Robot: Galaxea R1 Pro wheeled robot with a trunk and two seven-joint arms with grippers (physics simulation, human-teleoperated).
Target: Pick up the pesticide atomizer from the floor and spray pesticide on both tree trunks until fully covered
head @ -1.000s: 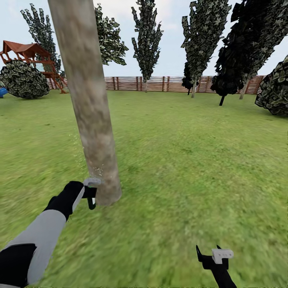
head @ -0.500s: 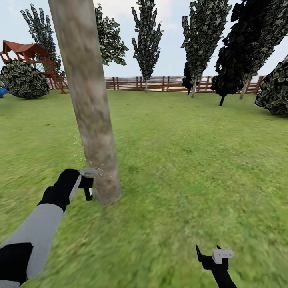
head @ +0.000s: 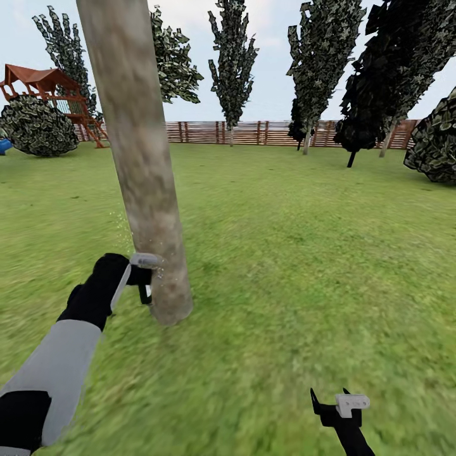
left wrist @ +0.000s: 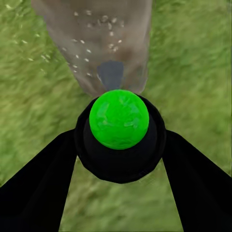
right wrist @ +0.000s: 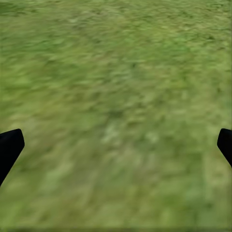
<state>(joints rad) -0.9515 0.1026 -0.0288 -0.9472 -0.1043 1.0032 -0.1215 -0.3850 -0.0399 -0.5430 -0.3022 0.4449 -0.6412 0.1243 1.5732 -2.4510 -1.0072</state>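
A thick beige-grey tree trunk (head: 142, 177) leans up from the grass floor (head: 285, 266) just left of the middle. My left gripper (head: 143, 280) is shut on the pesticide atomizer (head: 145, 261), whose grey head nearly touches the trunk's lower part. In the left wrist view the atomizer (left wrist: 119, 118) is a black body with a green ball, held between both fingers (left wrist: 43, 188) and facing the trunk (left wrist: 96, 43). Whitish pesticide specks (left wrist: 92, 29) dot the bark. My right gripper (head: 330, 400) hangs open low over the grass at the right, holding nothing.
A brown slat fence (head: 253, 132) closes the lawn at the back, with several trees (head: 232, 63) along it. A red-roofed playset (head: 44, 88) and a round bush (head: 35, 126) stand far left. Another bush (head: 437, 139) is at the far right.
My left gripper has risen along the trunk with the atomizer, staying close to the bark. The right arm and the view have not moved.
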